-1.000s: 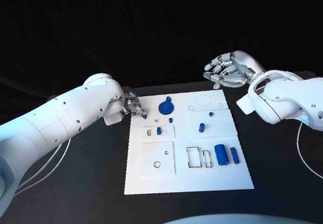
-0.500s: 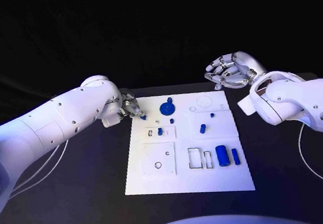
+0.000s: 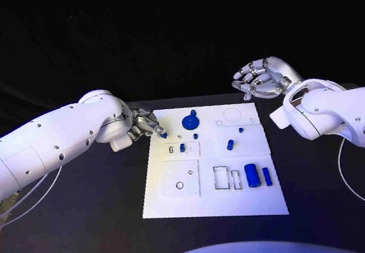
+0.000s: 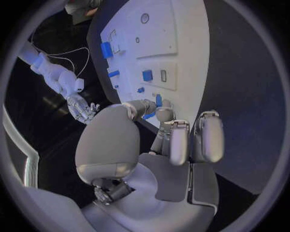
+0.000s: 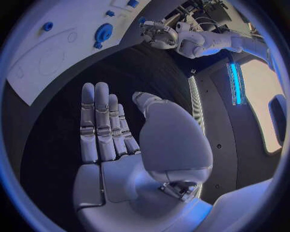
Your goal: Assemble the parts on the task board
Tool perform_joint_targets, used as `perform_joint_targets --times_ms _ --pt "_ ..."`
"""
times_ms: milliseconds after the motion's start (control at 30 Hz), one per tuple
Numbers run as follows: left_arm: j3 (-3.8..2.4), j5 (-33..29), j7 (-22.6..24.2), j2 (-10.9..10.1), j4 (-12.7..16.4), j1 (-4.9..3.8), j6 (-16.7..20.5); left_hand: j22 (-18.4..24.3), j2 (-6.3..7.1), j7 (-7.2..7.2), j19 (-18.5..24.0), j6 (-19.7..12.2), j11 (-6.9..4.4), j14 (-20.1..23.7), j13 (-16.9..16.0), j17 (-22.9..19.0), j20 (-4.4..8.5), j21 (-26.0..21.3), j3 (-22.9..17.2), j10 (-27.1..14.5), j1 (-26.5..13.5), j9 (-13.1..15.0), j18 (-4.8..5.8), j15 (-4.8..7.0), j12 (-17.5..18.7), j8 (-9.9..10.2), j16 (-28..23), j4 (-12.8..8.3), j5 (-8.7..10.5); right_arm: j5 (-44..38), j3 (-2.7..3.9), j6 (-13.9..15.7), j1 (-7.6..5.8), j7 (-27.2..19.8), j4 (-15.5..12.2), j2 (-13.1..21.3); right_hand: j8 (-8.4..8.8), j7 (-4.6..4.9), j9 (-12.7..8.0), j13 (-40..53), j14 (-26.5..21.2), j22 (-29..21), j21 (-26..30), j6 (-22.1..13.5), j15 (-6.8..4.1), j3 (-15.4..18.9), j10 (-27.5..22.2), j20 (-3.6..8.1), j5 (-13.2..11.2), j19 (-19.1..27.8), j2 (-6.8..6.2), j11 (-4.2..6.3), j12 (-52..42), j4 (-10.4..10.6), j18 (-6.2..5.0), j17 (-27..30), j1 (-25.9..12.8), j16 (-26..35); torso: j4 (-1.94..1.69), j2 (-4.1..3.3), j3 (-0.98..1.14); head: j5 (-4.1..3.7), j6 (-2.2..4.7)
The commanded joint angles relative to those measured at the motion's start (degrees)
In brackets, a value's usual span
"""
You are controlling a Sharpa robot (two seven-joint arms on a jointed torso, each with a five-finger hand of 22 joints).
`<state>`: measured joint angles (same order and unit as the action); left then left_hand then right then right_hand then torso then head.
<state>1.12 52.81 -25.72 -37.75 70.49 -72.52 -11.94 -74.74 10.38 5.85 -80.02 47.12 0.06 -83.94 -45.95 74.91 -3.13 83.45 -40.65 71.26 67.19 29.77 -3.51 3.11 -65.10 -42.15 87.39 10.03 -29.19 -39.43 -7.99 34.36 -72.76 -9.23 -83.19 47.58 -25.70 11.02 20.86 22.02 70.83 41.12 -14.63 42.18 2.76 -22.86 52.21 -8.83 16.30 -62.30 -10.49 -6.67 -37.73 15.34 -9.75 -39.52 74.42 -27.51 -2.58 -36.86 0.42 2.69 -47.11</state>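
The white task board (image 3: 212, 192) lies in the middle of the black table. My left hand (image 3: 143, 125) hovers at the board's far left corner and pinches a small blue part (image 3: 162, 134) between thumb and finger; the wrist view shows that small blue part (image 4: 157, 100) at the fingertips, just off the task board (image 4: 187, 29). A round blue part (image 3: 189, 122) lies beside it on the board. My right hand (image 3: 259, 80) is raised beyond the far right corner, fingers apart and holding nothing; its open palm (image 5: 111, 145) faces the task board (image 5: 36, 72).
Several small blue parts stand mid-board, among them a short peg (image 3: 181, 147) and a second peg (image 3: 229, 145). Two blue cylinders (image 3: 252, 175) lie near the right edge beside empty rectangular slots (image 3: 220, 178). White cables (image 3: 27, 196) trail on the table at both sides.
My left arm has swung outward to the left, and its hand with the blue part has risen slightly at the board's corner. The right hand has stayed where it was.
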Motion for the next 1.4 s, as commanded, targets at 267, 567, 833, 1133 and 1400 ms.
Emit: perform_joint_targets --times_ms 267,567,833,1133,1400 --pt "0.1 0.5 0.3 -1.9 5.0 1.13 5.7 -1.3 0.11 -1.69 -0.8 2.3 -0.5 -5.0 -2.2 11.0 0.58 0.8 -10.6 1.9 -2.4 2.9 0.16 0.75 -1.6 -1.5 0.7 -11.3 -3.53 -0.2 0.01 -0.7 0.08 -0.3 -0.1 0.2 -0.37 0.29 -0.1 -0.1 0.5 -0.1 0.2 -0.4 -0.05 0.3 -0.1 -0.03 0.4 -0.5 0.27 -0.17 -0.2 -0.1 -0.65 0.0 -0.1 0.2 -0.31 0.13 -0.08 0.11 -0.19" --pt "0.28 4.2 -0.2 -1.5 6.5 2.49 6.0 -1.8 -0.08 -2.05 -1.1 2.8 -0.8 -5.3 -2.6 11.9 0.79 1.0 -10.6 2.7 -3.9 3.0 0.28 0.96 -2.0 -2.3 1.2 -11.4 -3.81 -0.2 0.0 -0.7 0.12 -0.2 -0.2 0.2 -0.45 0.28 -0.1 -0.2 0.6 -0.2 0.3 -0.4 -0.06 0.4 -0.1 -0.02 0.5 -0.6 0.22 -0.16 -0.3 -0.1 -0.65 -0.1 -0.1 0.3 -0.16 0.03 -0.03 0.24 -0.33" --pt "0.77 7.6 -1.2 -0.3 6.2 3.15 5.8 -2.0 -0.36 -2.23 -1.3 2.9 -0.95 -5.3 -3.2 12.2 0.87 1.1 -10.3 3.3 -4.5 3.1 0.34 1.06 -2.4 -2.6 1.3 -11.3 -3.62 -0.2 0.0 -0.8 0.14 -0.3 -0.2 0.2 -0.45 0.28 -0.1 -0.2 0.6 -0.2 0.3 -0.4 -0.06 0.4 -0.1 -0.02 0.5 -0.6 0.22 -0.16 -0.3 -0.1 -0.65 -0.1 -0.1 0.3 -0.12 -0.02 0.02 0.29 -0.46" --pt "0.99 9.8 -2.3 0.5 5.6 3.3 5.1 -2.2 -0.51 -2.32 -1.4 3.0 -1.03 -5.4 -3.4 12.5 0.91 1.2 -10.2 3.5 -4.7 3.1 0.39 1.1 -2.5 -2.8 1.5 -11.2 -3.56 -0.2 0.0 -0.8 0.16 -0.3 -0.2 0.2 -0.45 0.28 -0.1 -0.2 0.6 -0.2 0.3 -0.4 -0.06 0.4 -0.1 -0.02 0.5 -0.6 0.22 -0.16 -0.3 -0.1 -0.65 -0.1 -0.1 0.3 -0.24 0.01 0.0 0.29 -0.58" --pt "1.01 11.2 -2.9 0.9 5.1 3.32 4.2 -2.4 -0.6 -2.38 -1.5 3.0 -1.06 -5.5 -3.3 12.7 0.92 1.2 -10.1 3.6 -4.8 3.1 0.42 1.13 -2.5 -2.9 1.6 -11.2 -3.54 -0.1 0.0 -0.8 0.18 -0.3 -0.1 0.1 -0.53 0.27 -0.1 -0.3 0.7 -0.3 0.4 -0.4 -0.08 0.4 0.0 0.0 0.6 -0.6 0.21 -0.15 -0.3 -0.1 -0.65 -0.2 -0.2 0.4 -0.21 0.01 -0.01 0.26 -0.67"
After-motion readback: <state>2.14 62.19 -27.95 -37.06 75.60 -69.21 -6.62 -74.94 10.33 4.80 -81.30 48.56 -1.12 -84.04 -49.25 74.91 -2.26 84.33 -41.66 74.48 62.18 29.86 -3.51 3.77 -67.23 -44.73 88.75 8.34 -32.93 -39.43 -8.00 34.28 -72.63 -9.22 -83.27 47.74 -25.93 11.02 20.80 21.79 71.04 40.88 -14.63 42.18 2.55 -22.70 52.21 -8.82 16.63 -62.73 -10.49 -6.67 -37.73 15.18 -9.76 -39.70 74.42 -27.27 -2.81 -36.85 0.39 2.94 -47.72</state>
